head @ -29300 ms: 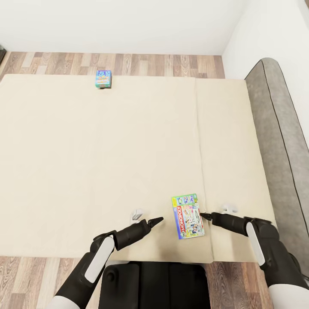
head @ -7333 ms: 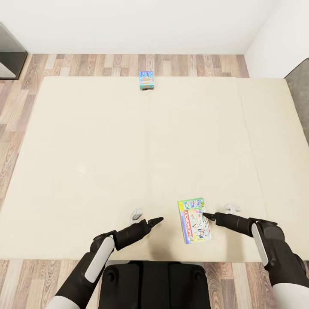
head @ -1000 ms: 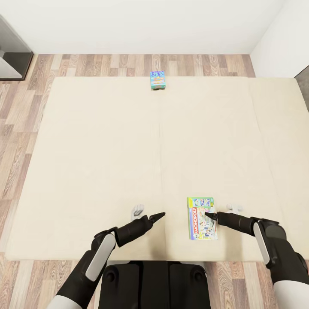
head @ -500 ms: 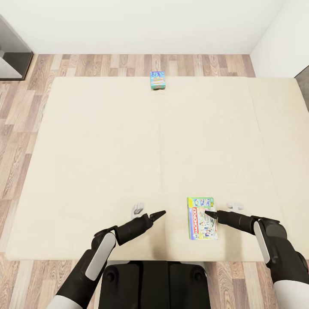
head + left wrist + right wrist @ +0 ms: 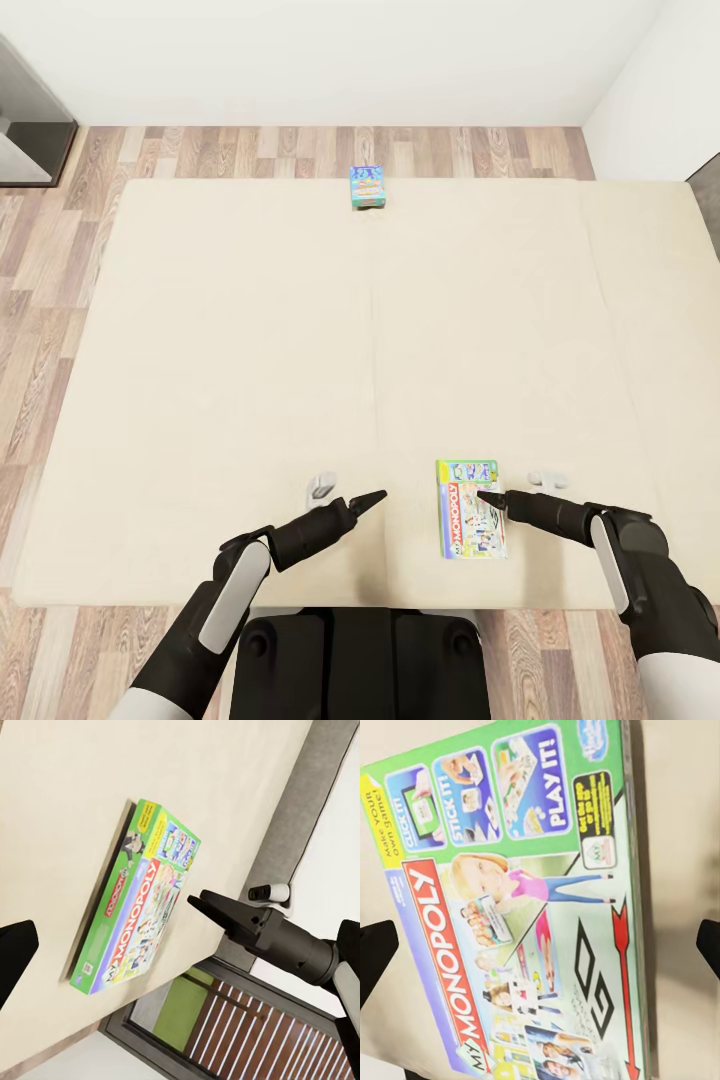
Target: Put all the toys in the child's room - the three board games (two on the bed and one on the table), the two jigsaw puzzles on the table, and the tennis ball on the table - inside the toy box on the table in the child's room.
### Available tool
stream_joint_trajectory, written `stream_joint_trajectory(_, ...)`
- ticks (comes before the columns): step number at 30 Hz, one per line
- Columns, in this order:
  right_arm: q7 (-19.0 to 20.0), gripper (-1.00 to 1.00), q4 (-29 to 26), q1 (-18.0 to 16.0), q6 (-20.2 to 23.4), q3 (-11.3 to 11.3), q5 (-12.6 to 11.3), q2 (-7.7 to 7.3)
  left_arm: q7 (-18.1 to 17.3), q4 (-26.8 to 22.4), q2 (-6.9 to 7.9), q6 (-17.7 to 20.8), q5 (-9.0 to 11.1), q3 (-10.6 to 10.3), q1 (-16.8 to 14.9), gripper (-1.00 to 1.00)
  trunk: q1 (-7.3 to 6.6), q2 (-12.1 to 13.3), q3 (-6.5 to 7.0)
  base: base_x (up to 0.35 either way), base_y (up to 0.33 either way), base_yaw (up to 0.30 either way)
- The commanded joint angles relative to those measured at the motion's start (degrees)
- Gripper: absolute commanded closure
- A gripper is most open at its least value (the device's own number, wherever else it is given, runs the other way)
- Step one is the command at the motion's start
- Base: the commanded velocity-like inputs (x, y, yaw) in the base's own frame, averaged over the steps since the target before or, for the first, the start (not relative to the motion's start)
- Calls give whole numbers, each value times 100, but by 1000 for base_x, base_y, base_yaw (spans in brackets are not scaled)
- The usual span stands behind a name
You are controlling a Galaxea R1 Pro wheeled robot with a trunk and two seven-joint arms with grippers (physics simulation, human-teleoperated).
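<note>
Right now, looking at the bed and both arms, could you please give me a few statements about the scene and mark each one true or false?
1. The Monopoly box lies flat on the bed, near its close edge. True.
2. The right pincer has lifted the Monopoly box clear of the mattress. False: the box lies on the bed, with the pincer's tip over its right edge.
3. A small blue game box sits at the bed's far edge. True.
4. The left pincer holds the blue game box. False: it is over bare mattress to the left of the Monopoly box, holding nothing.
5. The two game boxes touch each other. False: they lie far apart, at opposite edges of the bed.
</note>
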Motion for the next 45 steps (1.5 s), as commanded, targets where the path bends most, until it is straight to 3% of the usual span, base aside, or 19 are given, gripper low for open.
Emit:
stream_joint_trajectory(1, 12, -100, -4, -2, 42, -8, -15, 1, 3, -2, -2, 40, 31, 5, -2, -100, 1, -4, -3, 0, 0, 0)
stream_joint_trajectory(45, 1, -100, 465, -5, 19, 7, -17, 11, 3, -3, -2, 40, 30, 4, -1, -100, 1, -4, -3, 0, 0, 0)
